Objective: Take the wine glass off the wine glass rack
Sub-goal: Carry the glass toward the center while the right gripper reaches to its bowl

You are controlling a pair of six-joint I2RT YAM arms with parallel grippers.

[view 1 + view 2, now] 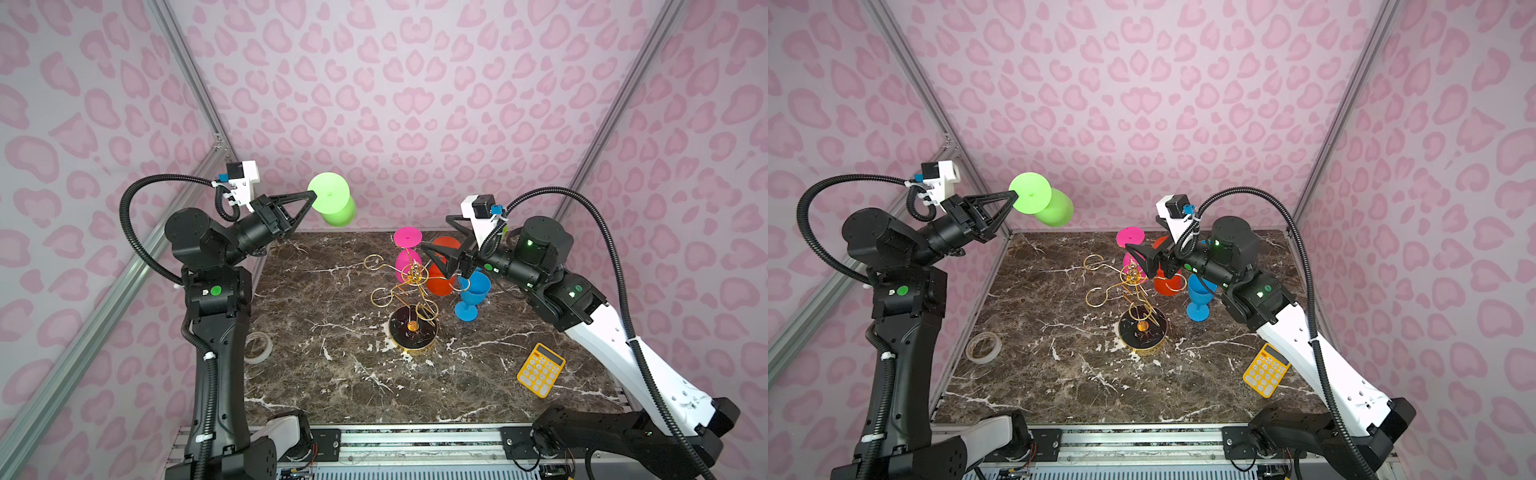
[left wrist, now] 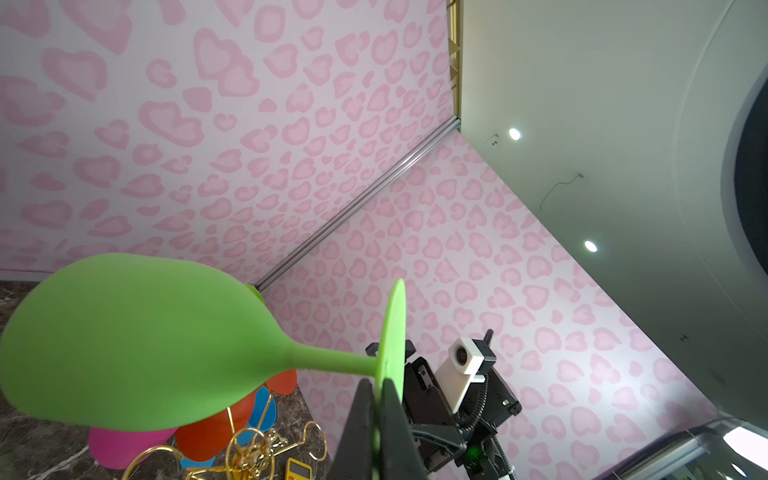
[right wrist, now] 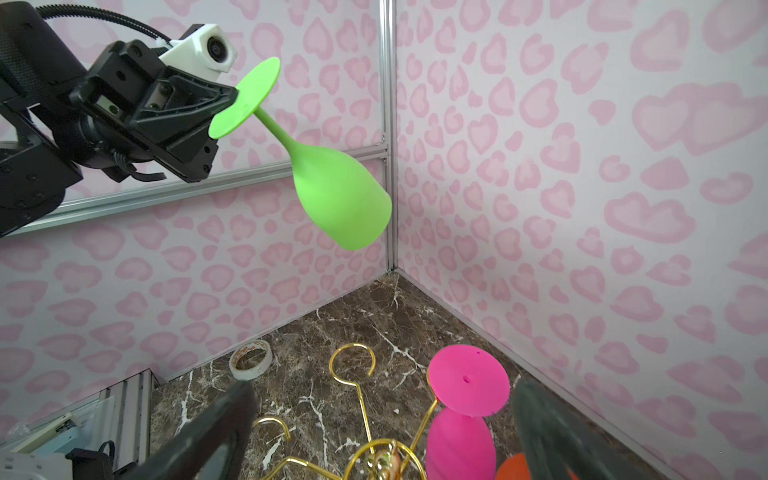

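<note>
Looking down through both top views, I saw the left arm standing tall on its upright link, elbow bent and wrist raised high. The left gripper pointed out nearly level towards the rear wall. Its jaws were clamped on the edge of the round foot of the green wine glass. The stem ran on ahead of the fingertips and the bowl hung beyond them, mouth tipped down and away. The glass was up in the air, touching nothing else. The wine glass rack stood well below and off to the side of that gripper, on the tabletop.

The right arm reached in from its own side, forearm sloping up to a bent elbow and wrist turned towards the rack. The right gripper stood spread wide and held nothing. In the right wrist view the foot of a pink glass, hung bowl-down on the rack, lay just ahead between its two fingers. I could not tell whether either finger touched it. An orange glass hung just beneath that gripper. A blue glass stood upright on the tabletop below its wrist.
</note>
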